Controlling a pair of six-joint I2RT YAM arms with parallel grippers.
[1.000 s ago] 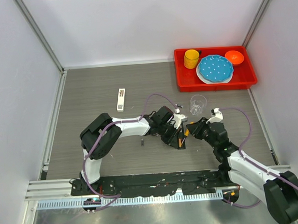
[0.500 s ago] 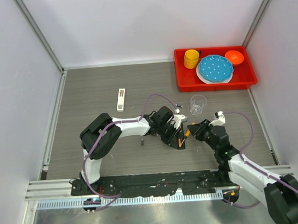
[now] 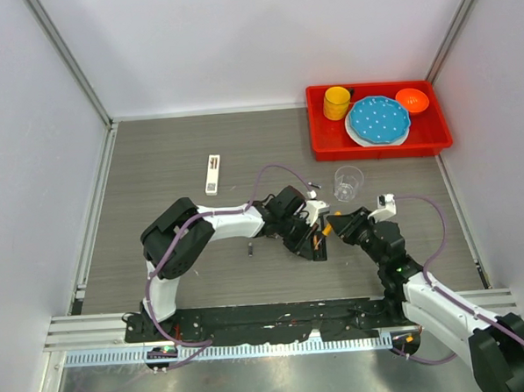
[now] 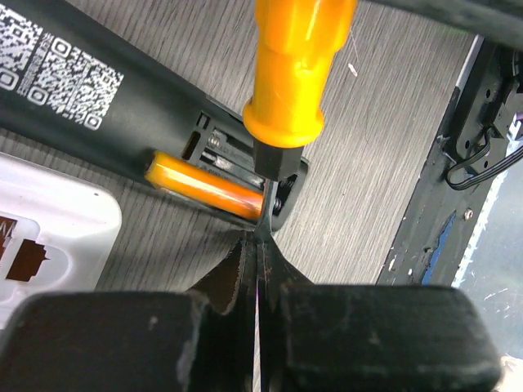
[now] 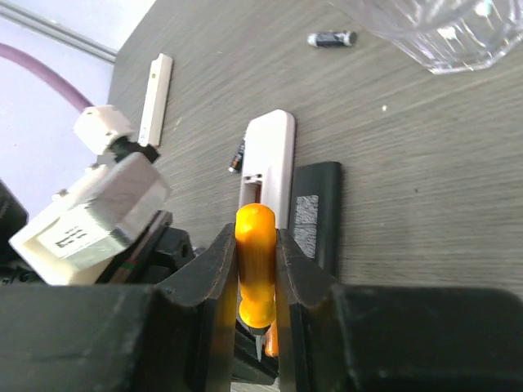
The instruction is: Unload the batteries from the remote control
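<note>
Tightly, right hand (image 5: 256,245) around screwdriver (image 5: 256,282).

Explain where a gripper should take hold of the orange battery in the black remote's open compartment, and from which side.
Probably its free end, away from the screwdriver tip, coming straight down from above. The orange battery lies lengthwise in the black remote, only its top curve exposed; the empty slot beside it leaves room for one of the fingers.
</note>
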